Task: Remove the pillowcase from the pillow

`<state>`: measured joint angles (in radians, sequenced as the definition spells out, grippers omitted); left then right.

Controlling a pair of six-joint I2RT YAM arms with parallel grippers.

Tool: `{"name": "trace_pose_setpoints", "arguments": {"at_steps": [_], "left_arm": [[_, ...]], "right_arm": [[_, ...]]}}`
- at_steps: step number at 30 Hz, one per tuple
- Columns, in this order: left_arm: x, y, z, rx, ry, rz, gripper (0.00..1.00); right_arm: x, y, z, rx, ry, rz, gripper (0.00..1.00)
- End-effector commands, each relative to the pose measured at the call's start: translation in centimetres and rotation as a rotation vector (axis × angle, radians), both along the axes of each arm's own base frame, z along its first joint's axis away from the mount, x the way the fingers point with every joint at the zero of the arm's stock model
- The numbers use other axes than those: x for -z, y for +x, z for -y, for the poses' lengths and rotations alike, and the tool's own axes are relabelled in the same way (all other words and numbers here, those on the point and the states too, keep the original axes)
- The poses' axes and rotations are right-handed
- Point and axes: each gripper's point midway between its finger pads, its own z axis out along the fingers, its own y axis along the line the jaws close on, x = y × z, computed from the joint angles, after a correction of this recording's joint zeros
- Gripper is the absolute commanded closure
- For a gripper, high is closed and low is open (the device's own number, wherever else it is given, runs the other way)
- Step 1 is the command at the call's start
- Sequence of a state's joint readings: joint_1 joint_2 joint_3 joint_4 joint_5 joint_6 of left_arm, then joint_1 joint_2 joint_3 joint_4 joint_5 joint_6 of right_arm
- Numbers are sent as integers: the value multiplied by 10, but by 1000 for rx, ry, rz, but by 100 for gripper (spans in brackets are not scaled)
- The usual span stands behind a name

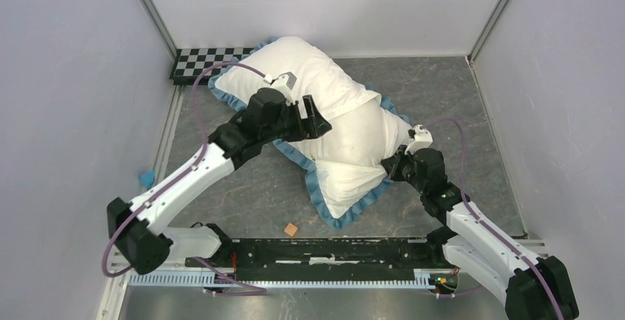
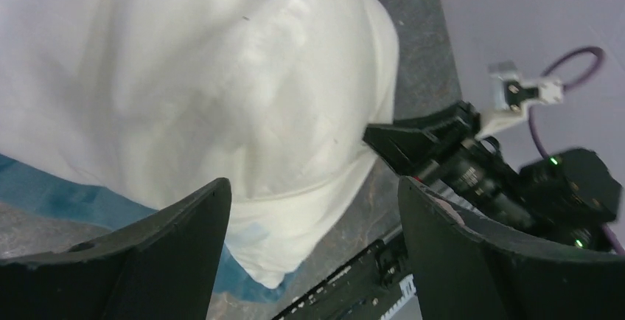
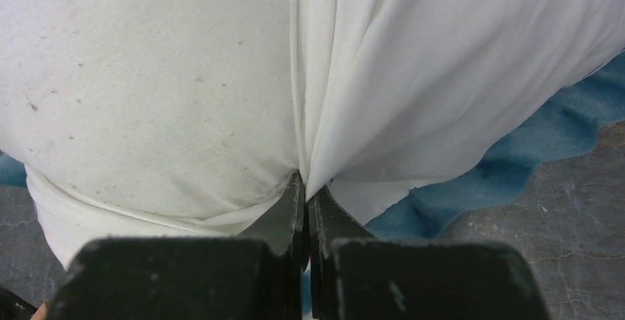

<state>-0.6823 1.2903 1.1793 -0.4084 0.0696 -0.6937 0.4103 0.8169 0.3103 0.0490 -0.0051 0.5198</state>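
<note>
The pillowcase (image 1: 309, 73), white with a blue ruffled trim (image 1: 221, 88), lies diagonally across the table with the pillow stuffed inside. In the right wrist view the speckled off-white pillow (image 3: 147, 77) bulges on the left, and the smooth pillowcase (image 3: 442, 77) with its hem and blue trim is on the right. My right gripper (image 3: 304, 183) is shut on a pinch of pillowcase fabric at that hem, at the bundle's right side (image 1: 387, 165). My left gripper (image 1: 313, 117) is open and empty, hovering over the middle of the bundle (image 2: 313, 183).
A checkerboard (image 1: 203, 60) lies at the back left corner. A small orange cube (image 1: 292, 228) sits near the front rail (image 1: 332, 250). A small blue item (image 1: 146, 178) lies by the left wall. Walls close in left, right and back.
</note>
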Motion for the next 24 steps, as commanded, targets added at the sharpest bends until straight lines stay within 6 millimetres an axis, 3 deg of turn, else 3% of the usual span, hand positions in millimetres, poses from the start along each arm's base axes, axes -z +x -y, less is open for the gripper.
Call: {"name": "trace_pose_setpoints", "arguments": {"at_steps": [1, 5, 10, 19, 24], "left_arm": [[-17, -36, 4, 45, -17, 29, 10], [-3, -63, 38, 95, 44, -7, 7], [26, -49, 61, -11, 65, -49, 0], [70, 1, 29, -398, 169, -73, 0], [107, 11, 28, -404, 324, -180, 0]], "right_arm": [[-10, 0, -4, -52, -12, 36, 100], [-8, -1, -4, -56, -13, 38, 100], [-2, -7, -9, -72, 23, 10, 100], [-9, -10, -13, -100, 41, 46, 100], [-5, -8, -5, -72, 2, 49, 100]]}}
